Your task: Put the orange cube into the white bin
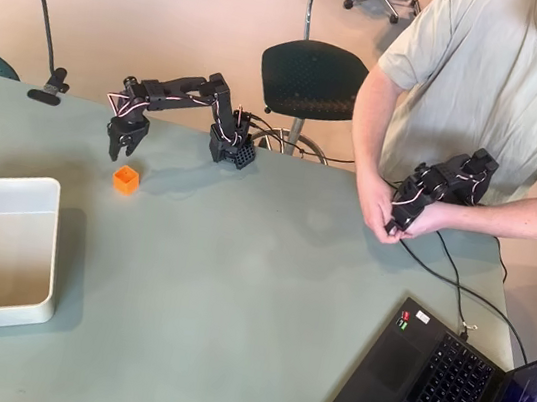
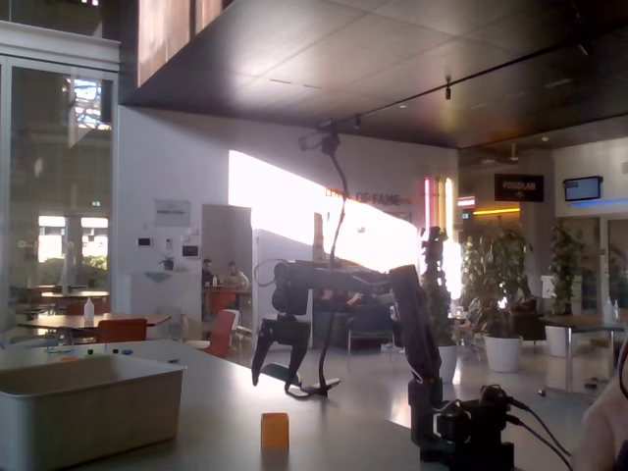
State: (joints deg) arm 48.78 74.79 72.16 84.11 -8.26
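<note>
hovering my end effector [image 1: 125, 144] with jaws apart just beside the orange cube [image 1: 126, 179], i should centre over it, descend straight, then close.

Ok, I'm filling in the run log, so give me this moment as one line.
stage: approach | gripper: open, above table, near cube | orange cube: on table, not held | white bin: empty
</note>
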